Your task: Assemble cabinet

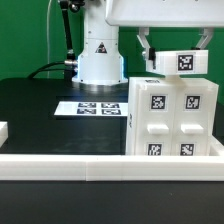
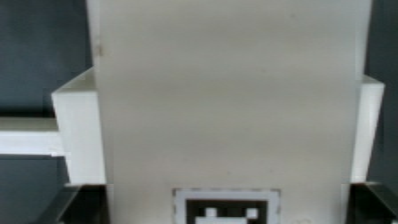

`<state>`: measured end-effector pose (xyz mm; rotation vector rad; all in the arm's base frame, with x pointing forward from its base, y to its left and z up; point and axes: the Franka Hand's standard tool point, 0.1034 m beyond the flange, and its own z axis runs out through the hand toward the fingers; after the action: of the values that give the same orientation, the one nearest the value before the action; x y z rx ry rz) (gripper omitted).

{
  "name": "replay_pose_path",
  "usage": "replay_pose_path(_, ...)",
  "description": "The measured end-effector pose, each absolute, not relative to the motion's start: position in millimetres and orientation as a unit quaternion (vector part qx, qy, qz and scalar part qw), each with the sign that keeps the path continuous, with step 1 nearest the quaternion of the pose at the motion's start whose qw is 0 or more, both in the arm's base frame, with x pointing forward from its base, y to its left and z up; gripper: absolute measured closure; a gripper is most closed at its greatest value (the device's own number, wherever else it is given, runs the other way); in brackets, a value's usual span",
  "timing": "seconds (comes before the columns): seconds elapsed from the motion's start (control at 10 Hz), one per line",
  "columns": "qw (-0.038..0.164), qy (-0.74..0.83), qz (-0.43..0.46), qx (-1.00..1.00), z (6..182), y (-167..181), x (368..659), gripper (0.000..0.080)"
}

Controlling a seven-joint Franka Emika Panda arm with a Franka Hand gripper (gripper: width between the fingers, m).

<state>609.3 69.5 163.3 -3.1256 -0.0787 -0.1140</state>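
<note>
On the exterior view's right side of the black tabletop (image 1: 40, 110): the cabinet (image 1: 170, 120), upright, a tall white box. Faces the camera with two tall drawer fronts side by side, each bearing a square black-and-white tag above and below its handle. Stands just behind the long white rail (image 1: 100, 165) along the near edge of the tabletop.

Directly above the cabinet: the pincer (image 1: 176, 55), pointing down from the white arm (image 1: 150, 12). Grips a small white block (image 1: 178, 64), with one dark finger (image 1: 144, 46) at either end (clenched on it, so far as the exterior view tells). Shows one tag of the block's own on the side toward the camera. Holds the block level, right at the cabinet's top edge; cannot tell whether touching there or hanging just clear.

Further back, to the exterior view's left of the cabinet: the marker board (image 1: 100, 108), flat on the tabletop at the foot of the arm's white base (image 1: 100, 60). At the exterior view's left edge, another white piece (image 1: 3, 130), cut off by the frame.

In the wrist view: mostly one broad pale surface (image 2: 222, 100) down the middle (too close and soft to say which part), with a printed tag (image 2: 231, 212) at one end, white walls (image 2: 71, 130) jutting out on both sides, and dark tabletop beyond.
</note>
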Motion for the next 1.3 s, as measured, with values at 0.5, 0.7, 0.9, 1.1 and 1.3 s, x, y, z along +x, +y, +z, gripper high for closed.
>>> replay_pose_path(0.5, 0.013, -0.043, -0.068, -0.997, 164.5, 68.7, 616.4, 0.0239)
replay_pose_path(0.7, 0.013, -0.042, -0.068, -0.997, 164.5, 68.7, 616.4, 0.0239)
replay_pose_path(0.9, 0.013, -0.039, -0.068, -0.997, 164.5, 68.8, 616.4, 0.0239)
replay_pose_path(1.1, 0.013, -0.030, -0.068, -0.997, 164.5, 68.7, 616.4, 0.0239)
replay_pose_path(1.3, 0.019, 0.028, -0.067, -0.997, 164.4, 69.2, 616.3, 0.0239)
